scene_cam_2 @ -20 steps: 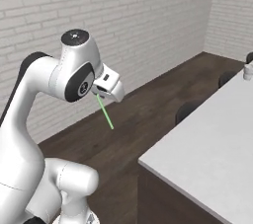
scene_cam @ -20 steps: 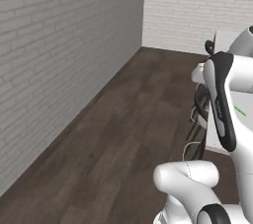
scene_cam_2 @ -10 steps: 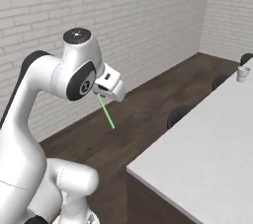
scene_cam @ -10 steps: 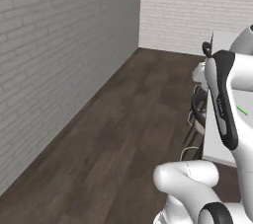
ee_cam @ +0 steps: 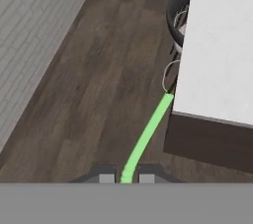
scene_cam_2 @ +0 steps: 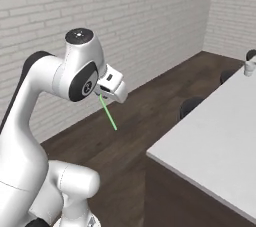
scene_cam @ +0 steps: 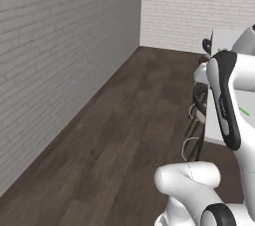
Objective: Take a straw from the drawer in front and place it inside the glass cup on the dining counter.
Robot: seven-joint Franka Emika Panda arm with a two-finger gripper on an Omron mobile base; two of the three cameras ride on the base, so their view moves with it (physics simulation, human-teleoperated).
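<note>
- Here, in the right base view, the white arm rose from the lower left of the frame, bent over at a dark elbow joint left of centre, and carried its gripper (scene_cam_2: 106,94) just left of the frame's middle, raised well above the wooden floor (scene_cam_2: 150,121).
- The fingers were pressed together on the straw (scene_cam_2: 108,113), which hung from them as a thin green line slanting down and to the right.
- The dining counter (scene_cam_2: 220,126) filled the right side of that frame, its white top reaching toward the upper right, where the glass cup (scene_cam_2: 248,68) stood at the far edge, well apart from the straw.
- In the hand view, the gripper (ee_cam: 126,178) sat at the bottom centre, pinching the ribbed end of the straw (ee_cam: 147,136); the straw ran up and to the right, its far tip showing near the corner of the dining counter (ee_cam: 217,45).
- That view also showed dark chairs (ee_cam: 177,18) along the counter's edge, near the top.
- In the left base view, a grey brick wall (scene_cam: 60,60) took up the left half, and a short green piece of the straw (scene_cam: 244,111) showed at the right edge beside the arm.
</note>
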